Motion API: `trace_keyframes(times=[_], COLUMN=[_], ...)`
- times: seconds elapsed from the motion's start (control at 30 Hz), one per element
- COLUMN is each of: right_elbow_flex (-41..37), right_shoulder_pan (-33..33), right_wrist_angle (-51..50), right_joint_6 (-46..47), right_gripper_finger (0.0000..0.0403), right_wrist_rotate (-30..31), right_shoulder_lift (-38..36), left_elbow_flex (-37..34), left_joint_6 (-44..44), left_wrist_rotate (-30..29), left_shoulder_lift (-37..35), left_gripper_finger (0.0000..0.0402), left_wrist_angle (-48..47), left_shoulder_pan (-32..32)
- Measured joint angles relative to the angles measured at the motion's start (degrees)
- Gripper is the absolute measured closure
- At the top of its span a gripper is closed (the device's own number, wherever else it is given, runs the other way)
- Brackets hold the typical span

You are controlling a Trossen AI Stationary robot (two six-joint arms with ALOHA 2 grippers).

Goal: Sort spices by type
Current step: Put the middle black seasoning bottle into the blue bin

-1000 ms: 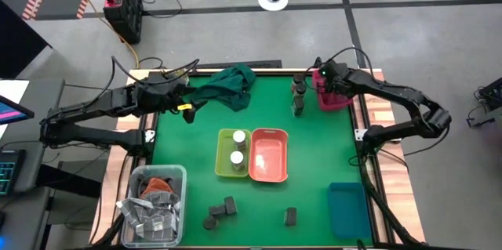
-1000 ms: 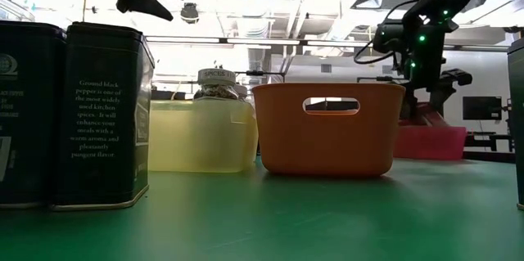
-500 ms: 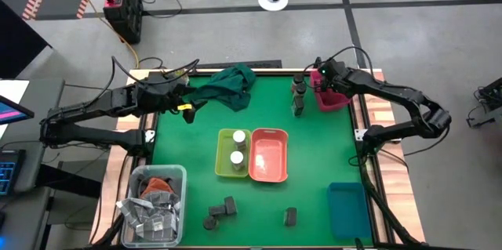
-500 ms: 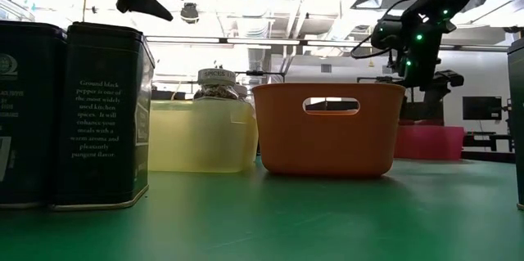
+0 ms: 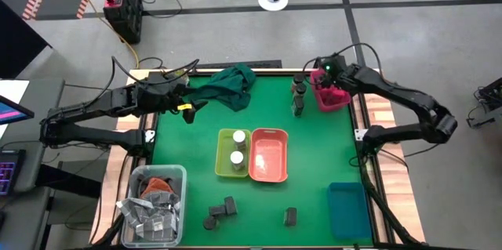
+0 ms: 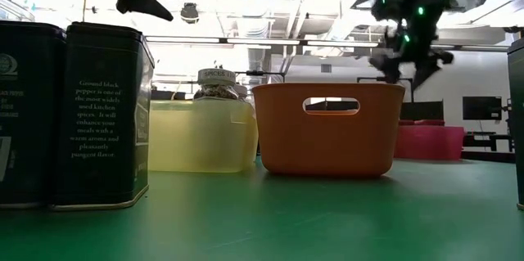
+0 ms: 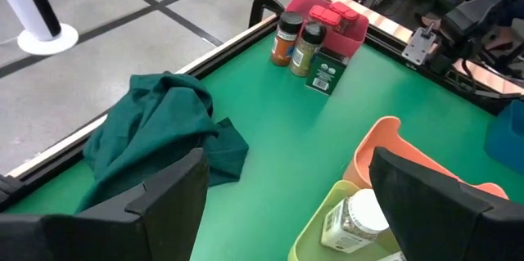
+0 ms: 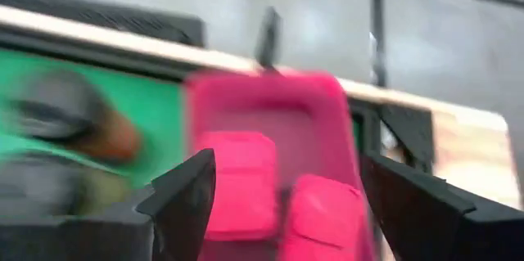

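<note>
Spices in pink boxy packs lie in the pink bin at the table's one o'clock corner, and the right gripper hangs right above that bin with its fingers spread apart and nothing between them. Just beside the bin, on its nine o'clock side, two dark round jars and a dark green box stand close together on the green mat. Across the table at about ten o'clock the left gripper waits with its fingers wide apart and empty, next to the crumpled dark green cloth at eleven o'clock. At the centre a yellow-green bin holding two white-topped round jars touches an empty orange bin. Toward six o'clock sit dark grey blocky packs, with one more apart from them. A clear tub of silvery grey packets fills the seven o'clock corner, a blue bin the five o'clock one.
</note>
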Motion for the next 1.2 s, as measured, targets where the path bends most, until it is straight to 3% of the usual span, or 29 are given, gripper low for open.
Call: trace_keyframes(times=[0.17,0.33,0.57,0.7,0.93,1.2], right_elbow_flex=[3.9,8.1,15.5,17.3,18.4,18.0], right_shoulder_pan=[6.5,11.2,10.1,8.5,8.7,10.1], right_wrist_angle=[5.6,6.2,6.0,4.9,-3.7,-6.8], right_joint_6=[0.1,3.8,3.3,4.9,8.7,9.5], right_gripper_finger=[0.0075,0.0075,0.0062,0.0037,0.0008,0.0022], right_wrist_rotate=[-4.0,-7.4,-7.7,-14.3,-17.4,-18.2], right_shoulder_lift=[0.4,6.6,15.8,19.1,20.5,21.5], left_elbow_flex=[0.0,0.0,0.0,0.0,0.0,0.0], left_joint_6=[0.0,0.0,0.1,1.4,1.1,1.5], left_wrist_rotate=[0.0,0.0,1.1,1.1,2.5,2.6], left_shoulder_lift=[0.0,0.0,0.0,0.0,0.0,0.0], left_gripper_finger=[0.0081,0.0081,0.0081,0.0081,0.0081,0.0081], left_wrist_angle=[0.0,0.0,0.0,0.0,-0.1,-0.1], left_shoulder_pan=[0.0,0.0,0.0,0.0,0.0,0.0])
